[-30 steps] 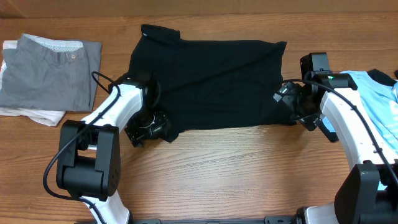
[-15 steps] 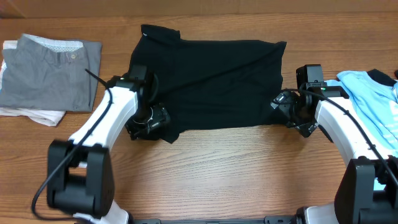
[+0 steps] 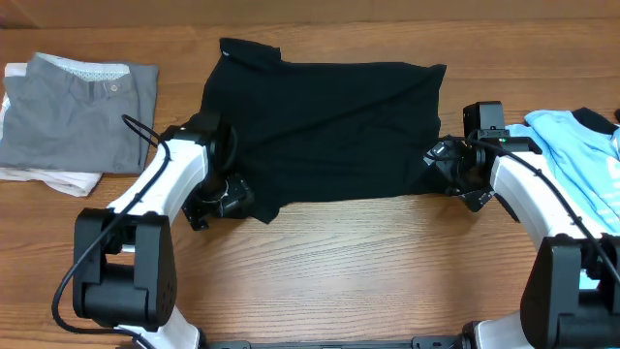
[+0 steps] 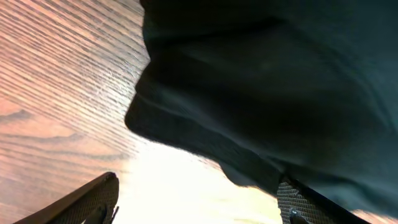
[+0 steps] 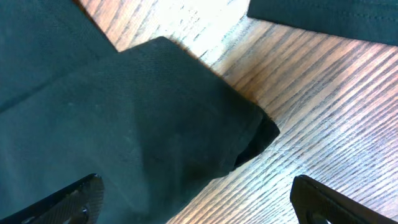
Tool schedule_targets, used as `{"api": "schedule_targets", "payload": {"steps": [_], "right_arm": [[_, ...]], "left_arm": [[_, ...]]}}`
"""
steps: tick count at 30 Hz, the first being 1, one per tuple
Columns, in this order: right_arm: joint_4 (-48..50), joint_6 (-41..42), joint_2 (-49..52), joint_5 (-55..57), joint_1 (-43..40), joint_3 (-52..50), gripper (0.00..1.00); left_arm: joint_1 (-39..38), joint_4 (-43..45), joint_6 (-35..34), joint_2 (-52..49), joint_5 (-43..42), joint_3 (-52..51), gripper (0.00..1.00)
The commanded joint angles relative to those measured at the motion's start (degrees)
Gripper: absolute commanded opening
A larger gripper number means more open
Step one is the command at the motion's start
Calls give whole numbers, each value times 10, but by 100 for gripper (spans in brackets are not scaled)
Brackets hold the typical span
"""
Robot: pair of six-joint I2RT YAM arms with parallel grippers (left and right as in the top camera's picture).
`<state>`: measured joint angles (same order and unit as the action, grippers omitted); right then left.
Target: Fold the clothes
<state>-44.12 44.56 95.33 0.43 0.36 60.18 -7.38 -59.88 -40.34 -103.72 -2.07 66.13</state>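
At table (image 3: 339, 262), left claw (image 3: 225, 202), right claw (image 3: 444, 163) gape beside black shirt (image 3: 329, 126).

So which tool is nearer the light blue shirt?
Right. The right tool sits at the black shirt's right edge, close beside the light blue shirt; the left tool is at the black shirt's lower-left corner, across the garment from it.
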Motion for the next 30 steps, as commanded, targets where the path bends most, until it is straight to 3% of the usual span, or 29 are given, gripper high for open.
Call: {"api": "schedule_targets", "payload": {"steps": [1,20,30], "right_arm": [[3,5,8,8,-2,-6,100],[16,12,30,22,-7,-6,100],[12,11,42,18,-35,-6,97]], "left_arm": [[12,8,-10,-10,13,-5,84],[16,90,-4,-10,3,-40,79],[16,110,-4,-10,-1,-66,62]]}}
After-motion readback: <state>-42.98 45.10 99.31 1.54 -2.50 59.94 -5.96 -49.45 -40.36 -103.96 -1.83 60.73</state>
